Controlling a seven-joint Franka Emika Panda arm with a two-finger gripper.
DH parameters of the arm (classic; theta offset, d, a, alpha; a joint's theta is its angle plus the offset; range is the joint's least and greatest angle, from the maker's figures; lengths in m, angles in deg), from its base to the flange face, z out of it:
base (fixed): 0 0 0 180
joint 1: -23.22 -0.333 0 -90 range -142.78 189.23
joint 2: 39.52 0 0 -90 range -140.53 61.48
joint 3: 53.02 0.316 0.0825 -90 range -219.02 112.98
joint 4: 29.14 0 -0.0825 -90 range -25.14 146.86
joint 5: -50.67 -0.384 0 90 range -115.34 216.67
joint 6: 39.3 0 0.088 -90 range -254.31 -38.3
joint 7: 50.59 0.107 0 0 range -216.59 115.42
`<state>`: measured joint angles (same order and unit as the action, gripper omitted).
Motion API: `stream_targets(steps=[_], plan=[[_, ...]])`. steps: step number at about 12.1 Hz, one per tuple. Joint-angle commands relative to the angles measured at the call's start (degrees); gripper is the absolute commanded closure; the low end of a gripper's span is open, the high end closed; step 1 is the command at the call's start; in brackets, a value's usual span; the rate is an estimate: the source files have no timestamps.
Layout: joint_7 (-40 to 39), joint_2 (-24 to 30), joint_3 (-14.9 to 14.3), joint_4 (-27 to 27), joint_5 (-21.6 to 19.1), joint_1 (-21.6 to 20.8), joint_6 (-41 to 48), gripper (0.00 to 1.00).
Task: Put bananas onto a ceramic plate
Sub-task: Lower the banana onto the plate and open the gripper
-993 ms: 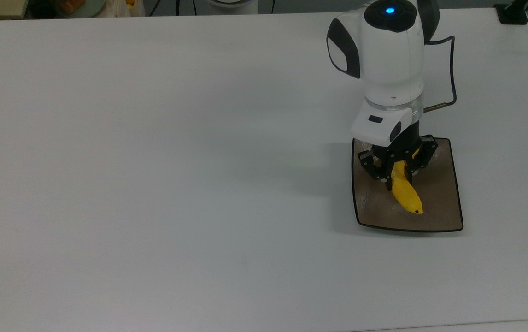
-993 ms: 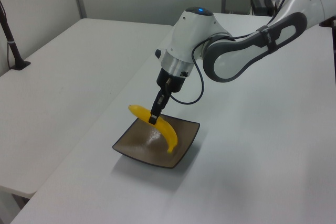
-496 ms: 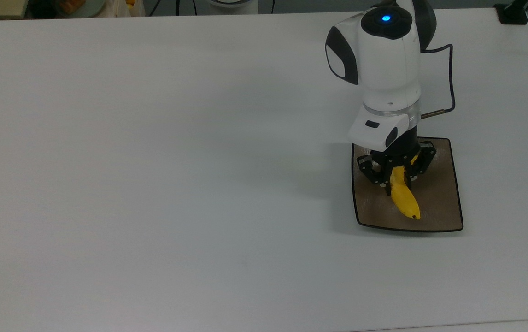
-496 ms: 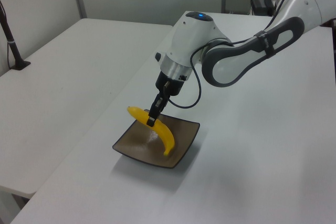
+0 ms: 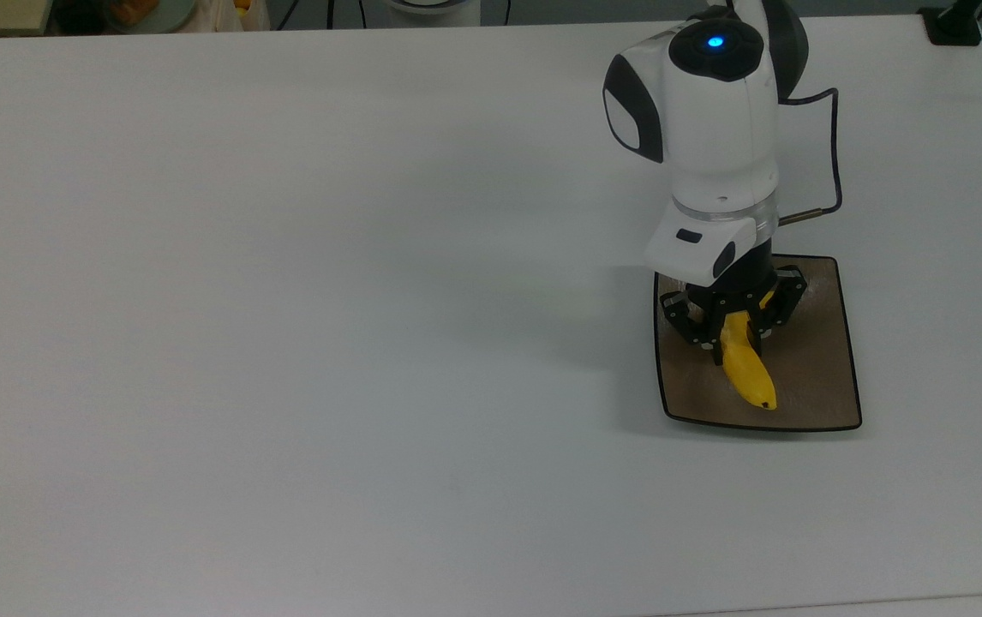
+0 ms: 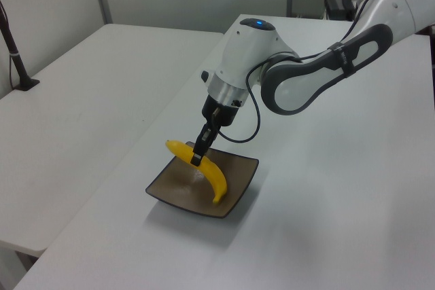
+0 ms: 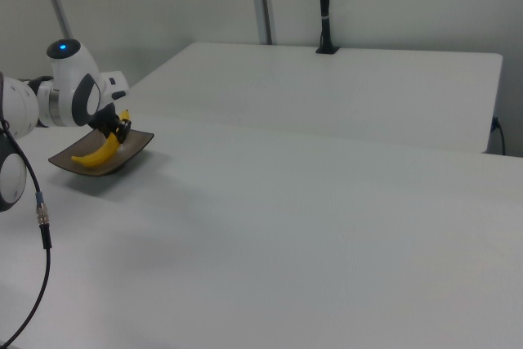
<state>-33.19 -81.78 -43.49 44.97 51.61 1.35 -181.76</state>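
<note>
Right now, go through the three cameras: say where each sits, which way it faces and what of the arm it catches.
Top view: overhead, looking down on the white table; white wrist and black tool over the square brown ceramic plate.
Left view: raised at a table corner, looking diagonally across; forearm, wrist and tool gripping the glossy yellow banana.
Right view: low, far across the table; wrist at the right view's left.
All three share the plate and banana.
</note>
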Motion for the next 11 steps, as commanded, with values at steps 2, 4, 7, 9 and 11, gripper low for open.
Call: stream_targets(steps=[2,4,7,9,11], plan=[[1.5,0.7,-0.9,1.4,0.5,-0.7,-1.8,0.41],[1.5,0.7,-0.9,1.5,0.5,-0.7,-1.7,0.18],[2.5,1.1,-0.9,1.5,0.5,-0.7,-1.5,0.00],[2.5,3.7,-1.5,2.4,0.5,-0.5,-0.5,0.00],[2.5,12.2,-3.9,9.1,0.5,-0.7,3.7,0.00]])
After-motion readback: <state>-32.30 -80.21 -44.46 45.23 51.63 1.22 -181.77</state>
